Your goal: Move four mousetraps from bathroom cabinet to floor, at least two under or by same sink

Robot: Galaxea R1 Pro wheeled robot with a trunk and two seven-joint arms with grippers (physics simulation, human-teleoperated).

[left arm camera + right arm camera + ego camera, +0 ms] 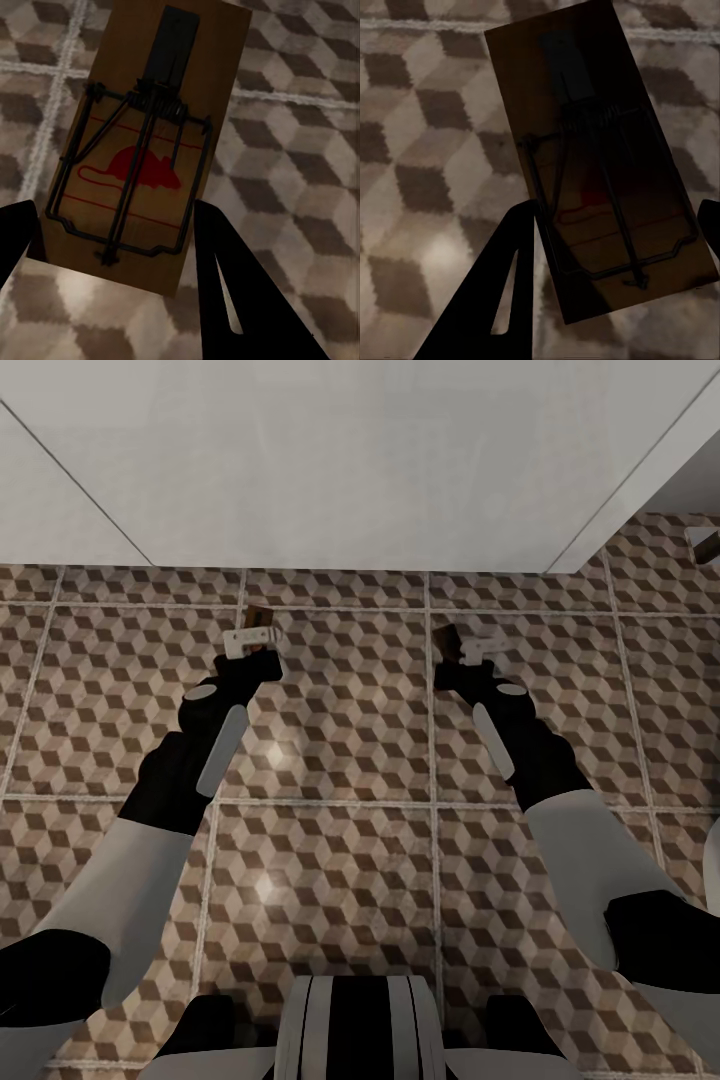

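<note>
Two mousetraps show, one in each gripper. My left gripper (250,643) is shut on a tan mousetrap (261,617) over the cube-patterned bathroom floor (340,710). In the left wrist view this mousetrap (142,142) shows its red mouse print and dark wire, with the black fingers (240,285) on either side of its board. My right gripper (462,648) is shut on another mousetrap (447,636). That mousetrap (600,165) lies in shadow between the fingers (506,277). Both traps hang just in front of the white boxy vanity of the sink (350,460). The cabinet is in view.
The vanity's front runs across the far side of the tiles. A small brown and white object (705,540) lies on the floor at the far right, too small to identify. A white rounded edge (713,870) enters at the right. My own base (350,1030) is at the near edge.
</note>
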